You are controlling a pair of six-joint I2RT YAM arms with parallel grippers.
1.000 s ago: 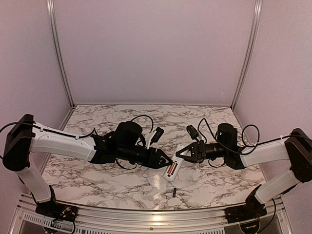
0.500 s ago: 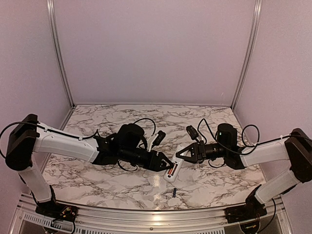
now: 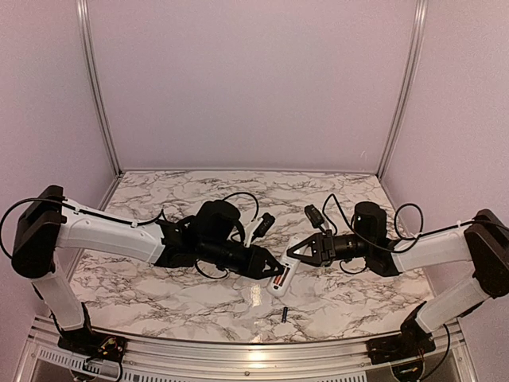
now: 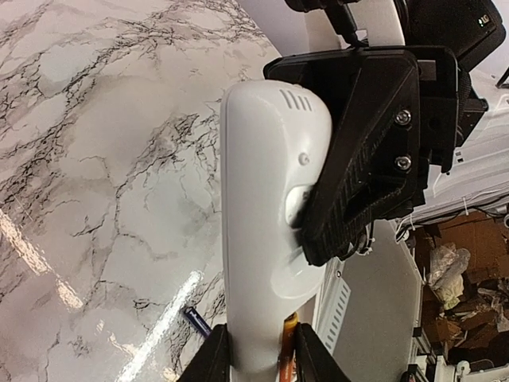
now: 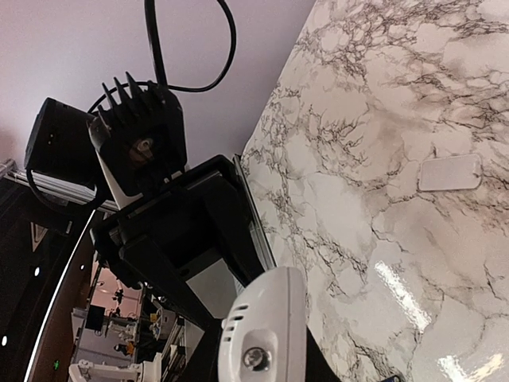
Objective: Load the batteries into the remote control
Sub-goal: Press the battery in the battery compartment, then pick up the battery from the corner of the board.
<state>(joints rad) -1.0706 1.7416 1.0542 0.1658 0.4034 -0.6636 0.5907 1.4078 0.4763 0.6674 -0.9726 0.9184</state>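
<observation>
The white remote control (image 3: 285, 269) hangs tilted above the marble table between both arms. My right gripper (image 3: 297, 254) is shut on its upper end (image 5: 266, 330). My left gripper (image 4: 258, 356) is closed round the lower end (image 4: 262, 239), one finger on the remote's side. The other finger presses the orange-copper battery (image 4: 288, 350), which lies along the remote's open side (image 3: 277, 278). The black battery (image 3: 282, 314) lies loose on the table below the remote, and shows as a dark stub (image 4: 193, 319) in the left wrist view.
A thin plain white strip (image 5: 449, 172) lies flat on the marble beyond the remote. The table's metal front rail (image 3: 254, 350) runs just below the loose battery. Cables loop over both wrists (image 3: 238, 199).
My left gripper has stayed at the remote's lower end and its jaws have closed in on it and the orange battery. The right arm and remote have held still.
</observation>
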